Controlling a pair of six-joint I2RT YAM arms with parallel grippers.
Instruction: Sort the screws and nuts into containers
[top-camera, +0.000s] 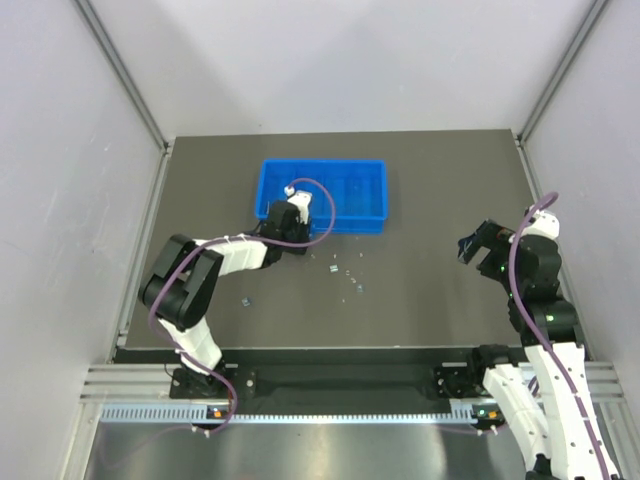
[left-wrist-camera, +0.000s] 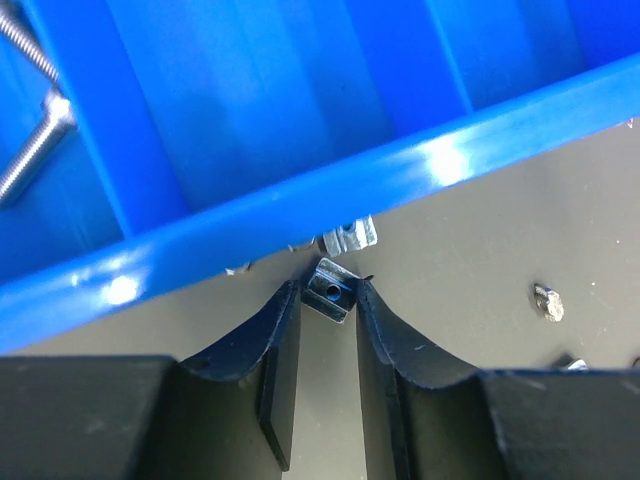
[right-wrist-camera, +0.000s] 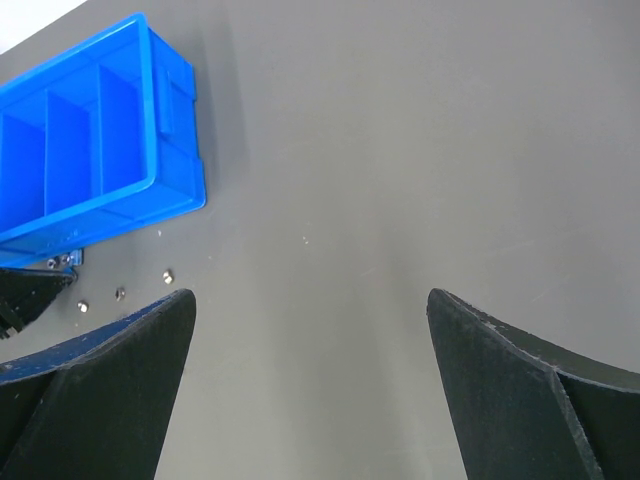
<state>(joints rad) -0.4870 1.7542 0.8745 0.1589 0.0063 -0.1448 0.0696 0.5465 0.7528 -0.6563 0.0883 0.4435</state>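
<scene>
1. Top: left gripper (top-camera: 292, 232) at the tray's (top-camera: 325, 162) near wall; right gripper (top-camera: 472, 245) well right of tray.
2. Left wrist: fingers (left-wrist-camera: 285, 330) clamp a nut (left-wrist-camera: 330, 290) just outside tray; screw (left-wrist-camera: 35, 140) inside tray.
3. Right wrist: right gripper spread wide, tray far left.

A robotics lab cell: pale panels (top-camera: 340, 60) in aluminium posts (top-camera: 125, 75) wall in a dark counter (top-camera: 430, 190), rising beyond the left gripper (left-wrist-camera: 328, 290) and beside the right gripper (right-wrist-camera: 310, 300).
</scene>
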